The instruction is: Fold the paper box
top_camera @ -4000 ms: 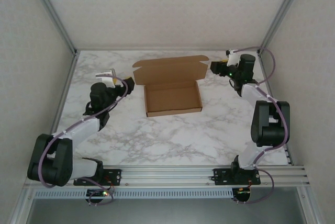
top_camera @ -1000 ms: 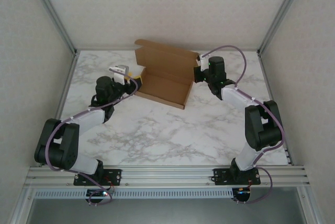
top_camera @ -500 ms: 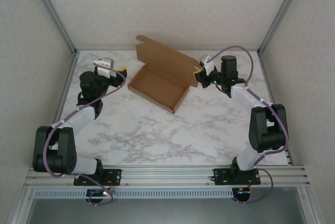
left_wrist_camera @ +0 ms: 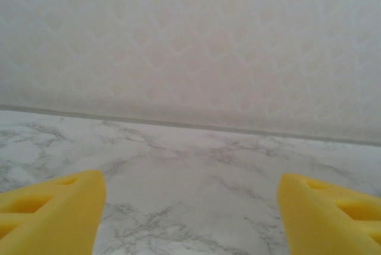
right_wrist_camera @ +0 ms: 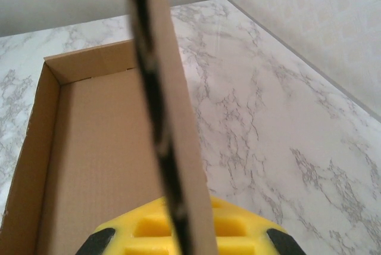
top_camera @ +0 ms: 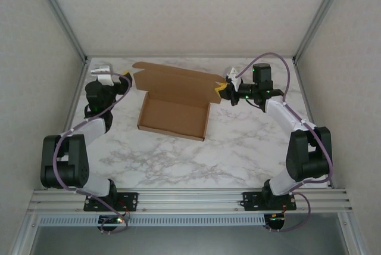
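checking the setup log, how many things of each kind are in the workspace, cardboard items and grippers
cardboard: 1, the paper box, its lid flap raised
grippers: 2, the left gripper open over the marble, the right gripper shut on the lid flap's right end
total: 3

You're seeing a plain brown cardboard mailer box showing against a white, grey-veined marble tabletop. The bright yellow foam finger pads are standing out before a cream, faintly patterned wall.

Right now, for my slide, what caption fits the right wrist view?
Right hand gripping the paper box by its upright lid, seen edge-on above the marble table.
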### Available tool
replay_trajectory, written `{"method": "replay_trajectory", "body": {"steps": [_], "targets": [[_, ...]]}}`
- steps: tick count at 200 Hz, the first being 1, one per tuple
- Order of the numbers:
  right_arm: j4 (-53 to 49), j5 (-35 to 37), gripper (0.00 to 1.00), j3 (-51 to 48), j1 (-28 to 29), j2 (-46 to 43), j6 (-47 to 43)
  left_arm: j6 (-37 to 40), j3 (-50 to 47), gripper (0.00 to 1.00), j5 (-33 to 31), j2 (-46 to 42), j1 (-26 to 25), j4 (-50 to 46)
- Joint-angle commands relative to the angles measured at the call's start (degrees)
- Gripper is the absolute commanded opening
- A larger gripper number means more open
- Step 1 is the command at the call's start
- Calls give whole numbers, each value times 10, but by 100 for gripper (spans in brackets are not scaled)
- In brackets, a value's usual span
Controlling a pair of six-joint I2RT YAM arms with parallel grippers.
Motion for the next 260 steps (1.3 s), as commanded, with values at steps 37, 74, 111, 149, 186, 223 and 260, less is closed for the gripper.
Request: {"method": "replay_trajectory", "body": {"steps": [37, 74, 111, 149, 186, 223, 260], "targets": [[16, 17, 0, 0, 2, 4, -3, -89, 17, 73, 6, 53, 10, 52], [21, 12, 0, 0, 3, 18, 4, -97, 74, 77, 91, 108, -19, 25], [23, 15, 0, 1, 3, 21, 6, -120, 84, 77, 159, 137, -21, 48], [43, 48, 0, 3, 6, 30, 37, -116, 75, 77, 193, 140, -38, 73], [53, 36, 0, 2, 21, 35, 48, -64, 89, 76, 214, 148, -76, 40], [34, 33, 0, -4, 27, 27, 21, -38, 87, 75, 197, 146, -87, 41], [19, 21, 0, 2, 29, 21, 15, -27, 73, 75, 220, 138, -90, 78]]}}
